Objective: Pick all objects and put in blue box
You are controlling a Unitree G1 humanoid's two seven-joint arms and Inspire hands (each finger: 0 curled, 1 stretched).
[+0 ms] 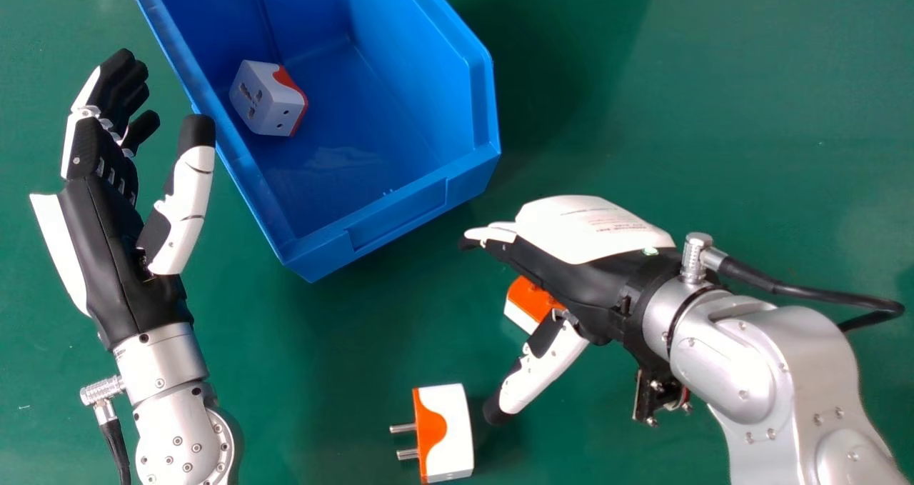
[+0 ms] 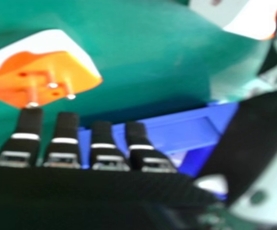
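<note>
Box work, adapters, counter-top. I make out one cube-shaped, white plastic adapter with a red-orange edge [image 1: 268, 99] inside the deep blue plastic box [image 1: 396, 213], lying near its side wall. The box stands on the green, smooth counter [image 1: 714, 149] with its lower front wall towards the robot, which I judge suits a drop from this side.

My right hand [image 1: 596, 242] is above a squat orange-and-white plastic plug adapter [image 1: 528, 299] on the counter. Its fingers [image 2: 66, 129] are straight, the thumb [image 1: 543, 367] spread well apart, nothing clamped between. I take the wide gap as room to straddle a bulky body. Contact with that adapter: cannot tell. A second loose one, a white plastic plug adapter with an orange pin face [image 1: 450, 435], lies on its side nearer the robot, pins pointing to the robot's left. Left hand [image 1: 107, 256] beside the box in the head view, fingers relaxed and apart from the thumb, holding nothing; I read it as parked clear.

Comparing views: from the head, my right hand covers much of the orange-and-white one. The right hand view gives me its orange face with metal pins standing out, just beyond the fingertips, so a pinch should go on the body rather than the pins. The head view adds the socket holes on the boxed adapter.
</note>
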